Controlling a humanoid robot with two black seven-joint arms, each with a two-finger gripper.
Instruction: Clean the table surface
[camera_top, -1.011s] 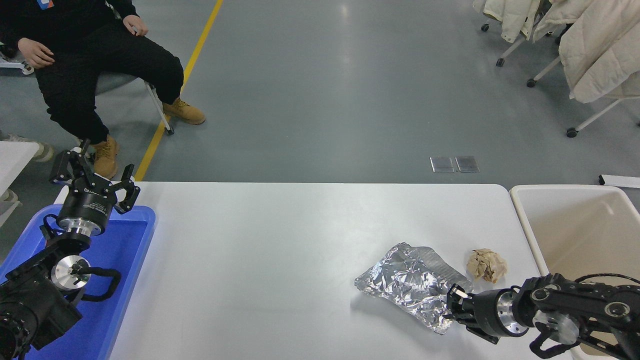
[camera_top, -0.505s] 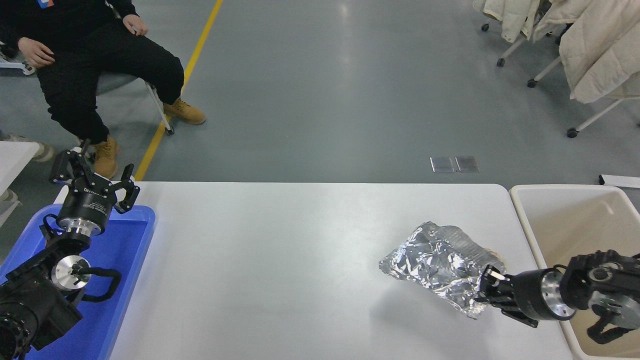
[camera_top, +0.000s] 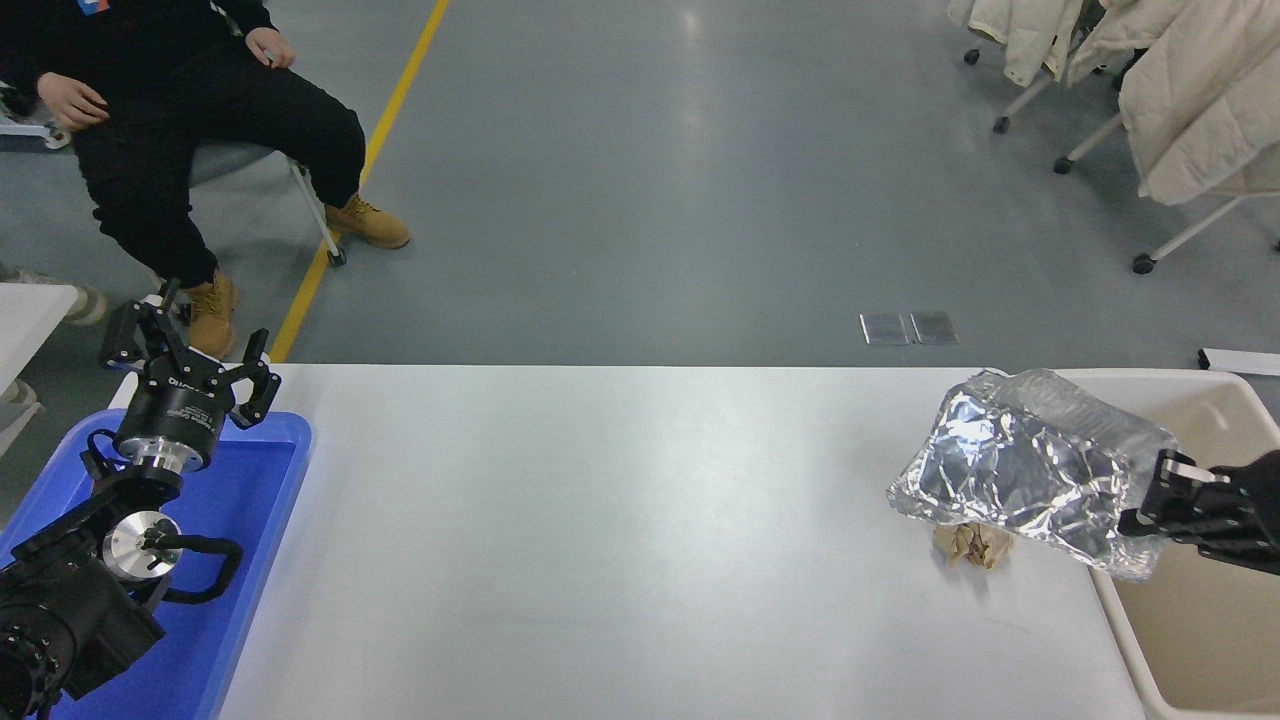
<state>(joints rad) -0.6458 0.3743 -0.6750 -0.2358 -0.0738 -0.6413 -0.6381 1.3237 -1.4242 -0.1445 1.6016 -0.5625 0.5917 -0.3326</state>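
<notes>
The right gripper (camera_top: 1150, 495) gripped a crumpled foil bag (camera_top: 1030, 465), lifted above the right end of the table surface (camera_top: 600, 520), partly over the beige bin (camera_top: 1180, 620). 1 paper wad (camera_top: 972, 545) lay beneath. The left gripper (camera_top: 190, 365) hovered spread wide over the blue tray (camera_top: 240, 560).

**Bright, even overhead light**

Overhead light leaves a pale sheen on the grey floor (camera_top: 690, 30) and a soft glow across the white tabletop (camera_top: 600, 500). The foil bag (camera_top: 1030, 470) glints sharply. Shadows stay faint; focus is crisp throughout.
</notes>
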